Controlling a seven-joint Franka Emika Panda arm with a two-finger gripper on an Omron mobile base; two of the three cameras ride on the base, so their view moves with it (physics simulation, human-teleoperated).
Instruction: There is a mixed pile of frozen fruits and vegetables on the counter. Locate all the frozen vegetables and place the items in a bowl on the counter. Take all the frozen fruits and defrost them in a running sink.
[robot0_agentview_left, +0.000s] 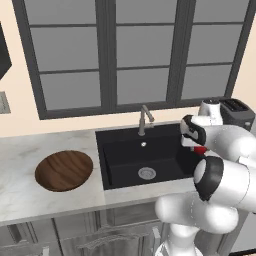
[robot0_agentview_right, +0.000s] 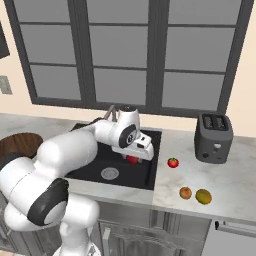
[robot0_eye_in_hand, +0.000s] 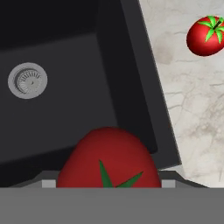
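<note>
Claw (robot0_agentview_right: 134, 158) pinched a red vegetable (robot0_eye_in_hand: 108, 157) above the sink (robot0_agentview_left: 125, 160); the right base view alone showed orange (robot0_agentview_right: 185, 192) and yellow-green (robot0_agentview_right: 203, 196) fruits.

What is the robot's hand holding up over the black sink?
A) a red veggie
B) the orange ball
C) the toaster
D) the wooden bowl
A: a red vegetable sits gripped in the gripper above the sink, while the orange ball lies on the counter and the bowl rests left of the sink.
</note>
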